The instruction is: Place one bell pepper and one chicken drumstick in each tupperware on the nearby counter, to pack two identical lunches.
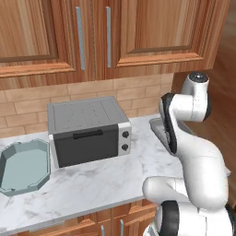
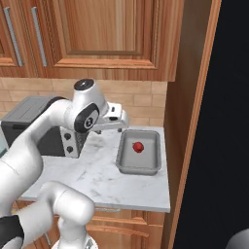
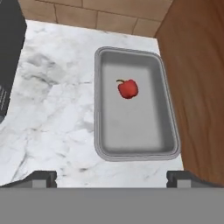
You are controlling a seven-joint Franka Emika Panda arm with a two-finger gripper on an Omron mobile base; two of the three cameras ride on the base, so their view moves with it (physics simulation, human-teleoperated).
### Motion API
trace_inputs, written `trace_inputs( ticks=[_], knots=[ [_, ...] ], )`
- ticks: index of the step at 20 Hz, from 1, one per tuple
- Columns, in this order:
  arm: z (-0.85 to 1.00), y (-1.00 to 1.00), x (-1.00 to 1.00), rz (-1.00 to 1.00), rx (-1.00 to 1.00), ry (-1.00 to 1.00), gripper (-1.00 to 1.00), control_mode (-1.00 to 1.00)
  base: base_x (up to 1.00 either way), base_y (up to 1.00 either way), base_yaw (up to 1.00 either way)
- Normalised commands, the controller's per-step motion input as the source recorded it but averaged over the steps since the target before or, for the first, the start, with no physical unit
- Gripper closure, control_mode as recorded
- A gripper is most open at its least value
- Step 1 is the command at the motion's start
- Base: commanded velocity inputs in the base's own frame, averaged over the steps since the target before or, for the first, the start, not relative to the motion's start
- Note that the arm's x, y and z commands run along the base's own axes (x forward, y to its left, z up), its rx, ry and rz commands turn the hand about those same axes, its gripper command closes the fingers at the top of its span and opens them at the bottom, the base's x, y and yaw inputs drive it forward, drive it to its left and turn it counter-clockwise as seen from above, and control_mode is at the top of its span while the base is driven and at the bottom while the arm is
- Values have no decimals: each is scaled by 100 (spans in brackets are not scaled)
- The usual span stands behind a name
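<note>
One red bell pepper (image 3: pixel 127 89) lies inside the grey rectangular tupperware (image 3: pixel 131 131), toward its far end. This tupperware (image 2: pixel 146 159) sits at the right end of the marble counter (image 2: pixel 92 170), and the bell pepper (image 2: pixel 138 147) shows as a small red lump in it. My gripper (image 3: pixel 111 178) hovers open and empty above the container's near edge. My gripper (image 2: pixel 119 121) hangs slightly to the left of the container's centre. The pale teal octagonal tupperware (image 1: pixel 25 168) stands empty at the counter's left end. The arm hides most of the grey tupperware (image 1: pixel 156 126) only in the left base view. The chicken drumsticks are out of view.
A silver-black toaster oven (image 1: pixel 87 131) stands between the two containers, against the brick backsplash. A tall wooden side panel (image 2: pixel 187 121) rises right beside the grey container. Upper cabinets (image 1: pixel 106 32) hang over the counter. Bare marble (image 3: pixel 57 100) lies left of the grey container.
</note>
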Motion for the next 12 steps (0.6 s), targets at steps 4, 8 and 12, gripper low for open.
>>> trace_inputs(
  ticks=[4, 8, 12],
  knots=[
    [-32, 33, -100, 12, 5, -25, -100, -100, 0, 0, 0],
    [34, 45, -89, 6, 5, -6, -100, -100, 0, 0, 0],
    [90, 59, -71, 7, 0, 0, -100, -100, 0, 0, 0]
  ],
)
